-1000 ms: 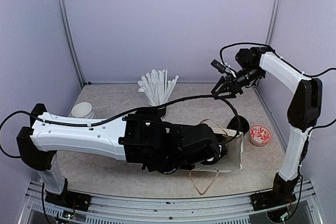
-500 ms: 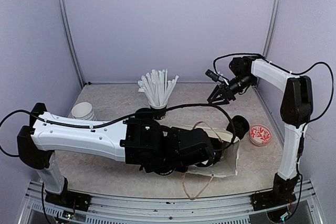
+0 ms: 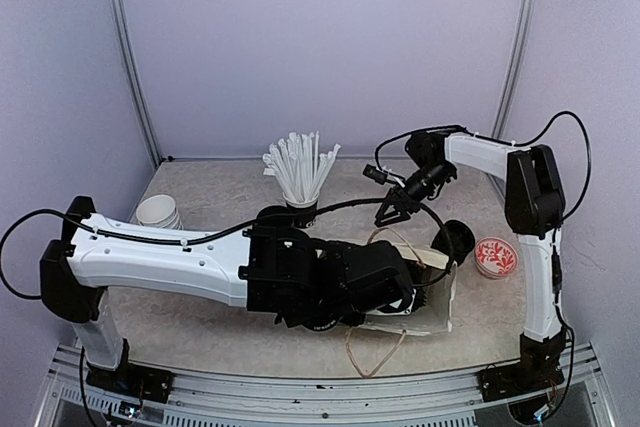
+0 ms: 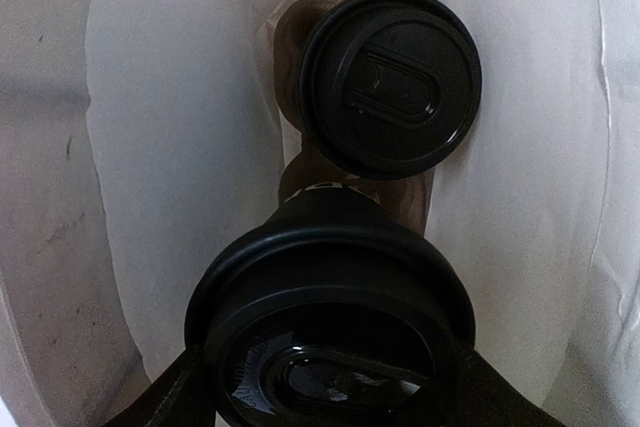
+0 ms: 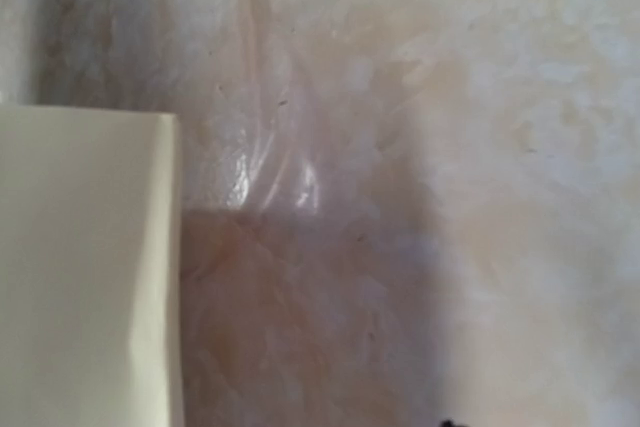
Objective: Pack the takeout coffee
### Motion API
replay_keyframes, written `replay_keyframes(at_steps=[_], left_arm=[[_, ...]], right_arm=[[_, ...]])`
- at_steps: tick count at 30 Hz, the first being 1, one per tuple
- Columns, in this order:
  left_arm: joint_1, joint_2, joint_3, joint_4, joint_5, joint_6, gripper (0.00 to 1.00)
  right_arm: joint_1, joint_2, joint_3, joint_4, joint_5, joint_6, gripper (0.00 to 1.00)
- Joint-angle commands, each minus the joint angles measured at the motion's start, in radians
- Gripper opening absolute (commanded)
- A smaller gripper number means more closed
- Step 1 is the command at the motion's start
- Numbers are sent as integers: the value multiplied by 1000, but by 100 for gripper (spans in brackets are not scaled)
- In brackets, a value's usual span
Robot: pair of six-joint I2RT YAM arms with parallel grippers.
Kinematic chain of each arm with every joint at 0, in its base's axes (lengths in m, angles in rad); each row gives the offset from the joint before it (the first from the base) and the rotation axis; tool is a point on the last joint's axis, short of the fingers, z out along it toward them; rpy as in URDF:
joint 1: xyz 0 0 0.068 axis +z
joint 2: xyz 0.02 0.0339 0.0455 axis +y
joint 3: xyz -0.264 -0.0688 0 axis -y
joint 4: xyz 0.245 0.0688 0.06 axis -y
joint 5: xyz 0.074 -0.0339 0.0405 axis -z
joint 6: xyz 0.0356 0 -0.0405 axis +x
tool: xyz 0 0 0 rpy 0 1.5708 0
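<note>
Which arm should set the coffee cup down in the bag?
Left. The left gripper holds a lidded cup inside the bag, beside a second cup; the right gripper hovers outside it.

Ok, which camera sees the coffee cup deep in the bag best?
The left wrist view: it looks straight into the white bag, past the near cup, so that far cup shows clearly. In the top view the left arm hides it. The right wrist view shows no cup.
</note>
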Motion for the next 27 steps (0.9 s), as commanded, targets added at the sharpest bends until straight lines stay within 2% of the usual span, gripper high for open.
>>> replay_keyframes(at_steps=[1,27], left_arm=[[12,23,-18,51,20,30,62],[81,55,-77,135,13,98,62]], right_arm=[[40,12,-17,23,21,12,50],[82,56,-64,-37,-85,-57,49]])
